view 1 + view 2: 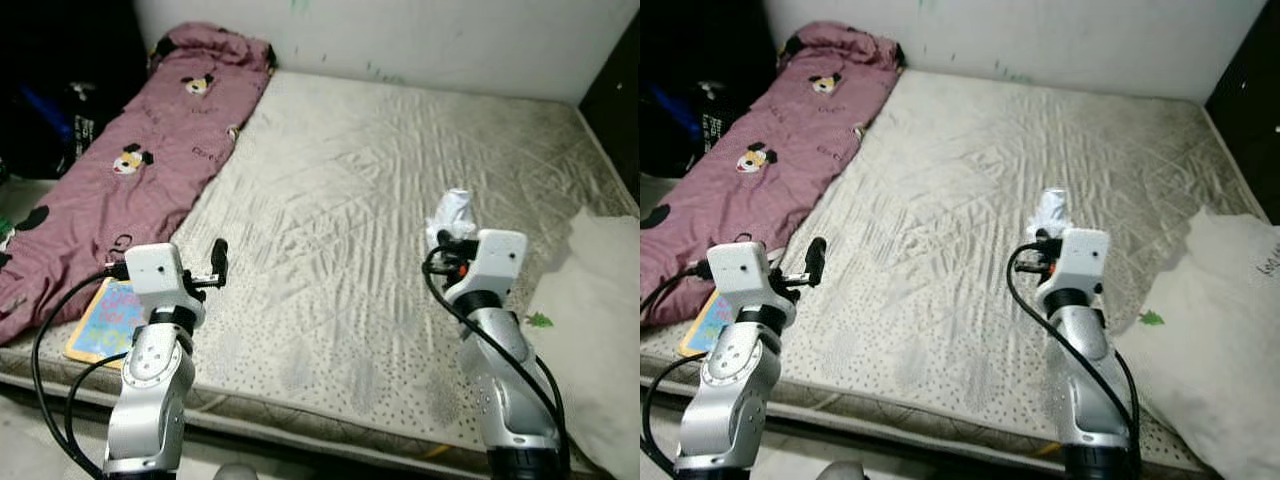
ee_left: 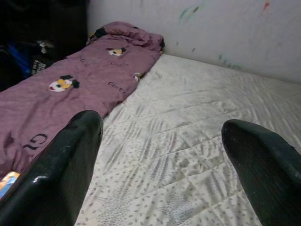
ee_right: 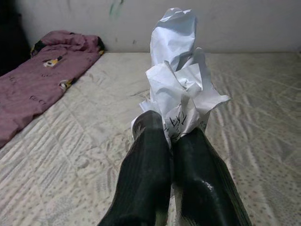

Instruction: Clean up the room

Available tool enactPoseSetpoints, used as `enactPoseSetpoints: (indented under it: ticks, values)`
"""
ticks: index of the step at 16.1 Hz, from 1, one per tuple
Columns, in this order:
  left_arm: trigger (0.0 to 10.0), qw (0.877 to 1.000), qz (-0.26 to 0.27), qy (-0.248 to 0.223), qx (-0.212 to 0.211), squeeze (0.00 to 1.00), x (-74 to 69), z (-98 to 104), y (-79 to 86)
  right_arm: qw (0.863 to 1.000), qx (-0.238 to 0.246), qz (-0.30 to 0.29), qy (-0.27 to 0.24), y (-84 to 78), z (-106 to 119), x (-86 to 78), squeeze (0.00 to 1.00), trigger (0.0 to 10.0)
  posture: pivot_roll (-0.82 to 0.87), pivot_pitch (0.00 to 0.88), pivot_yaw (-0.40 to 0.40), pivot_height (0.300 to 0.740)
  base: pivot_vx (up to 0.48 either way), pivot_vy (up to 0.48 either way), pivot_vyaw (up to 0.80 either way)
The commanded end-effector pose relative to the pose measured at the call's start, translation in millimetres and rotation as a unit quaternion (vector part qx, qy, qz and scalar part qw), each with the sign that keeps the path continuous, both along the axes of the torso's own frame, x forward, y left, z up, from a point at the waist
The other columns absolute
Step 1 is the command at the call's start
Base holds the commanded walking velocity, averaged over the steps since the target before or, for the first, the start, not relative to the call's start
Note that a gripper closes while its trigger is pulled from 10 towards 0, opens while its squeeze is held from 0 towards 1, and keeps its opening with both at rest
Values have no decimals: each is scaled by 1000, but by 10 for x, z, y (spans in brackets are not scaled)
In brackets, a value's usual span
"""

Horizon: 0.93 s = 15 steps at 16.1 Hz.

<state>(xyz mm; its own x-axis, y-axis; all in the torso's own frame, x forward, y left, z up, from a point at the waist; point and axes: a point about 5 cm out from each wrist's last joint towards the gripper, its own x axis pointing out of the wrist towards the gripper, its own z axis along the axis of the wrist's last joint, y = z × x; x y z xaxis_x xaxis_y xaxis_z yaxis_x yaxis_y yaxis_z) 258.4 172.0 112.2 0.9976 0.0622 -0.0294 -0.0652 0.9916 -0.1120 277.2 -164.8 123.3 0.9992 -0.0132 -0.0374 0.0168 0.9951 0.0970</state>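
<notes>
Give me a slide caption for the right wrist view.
Right gripper pinches crumpled white paper above the bare mattress.

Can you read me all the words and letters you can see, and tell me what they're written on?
"G": big dark letter on the purple blanket; the letters beside it are too creased to read.
Other dark words on the purple blanket: too small to read.
Black handwriting on the crumpled paper in the right gripper: too crumpled to read.
Dark writing on the white pillow: too blurred to read.
</notes>
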Motion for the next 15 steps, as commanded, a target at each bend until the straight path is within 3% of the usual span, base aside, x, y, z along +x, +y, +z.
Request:
enactPoseSetpoints:
  ticks: [1, 4, 15]
  values:
    - [10000, 1000, -3, 1, -3, 0, 12, -2, -1, 1000, 1, 3, 5, 7, -5, 16, 0, 10000, 41, 0, -11, 740, 0, 480, -800]
    - [10000, 1000, -5, -1, -9, 0, 25, 3, -12, 1000, 0, 4, 2, 6, 4, 32, 0, 10000, 40, 0, -13, 740, 0, 480, -704]
    - [10000, 1000, -9, -7, -14, 0, 68, 33, -34, 1000, -15, 16, -12, 59, 43, 101, 0, 10000, 44, 0, -9, 740, 0, 480, 0]
